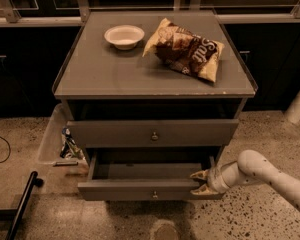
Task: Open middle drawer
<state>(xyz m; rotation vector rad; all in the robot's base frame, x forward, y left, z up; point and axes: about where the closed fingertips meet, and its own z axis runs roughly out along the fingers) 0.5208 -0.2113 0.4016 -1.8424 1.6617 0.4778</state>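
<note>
Speckled terrazzo floor (270,134), dim light — dark cabinets (25,69) behind, pale ledge (35,21) above.

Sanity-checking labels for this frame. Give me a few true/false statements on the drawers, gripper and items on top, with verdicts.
1. The middle drawer stands open, its grey inside showing. True.
2. The gripper is at the left end of the middle drawer. False: it is at the right end of the drawer's front, as the camera sees it.
3. The bowl sits on the cabinet top, left of the chip bag. True.
4. The chip bag lies inside the middle drawer. False: it lies on the cabinet top.
5. The upper drawer has no knob. False: a small round knob sits at its centre.
</note>
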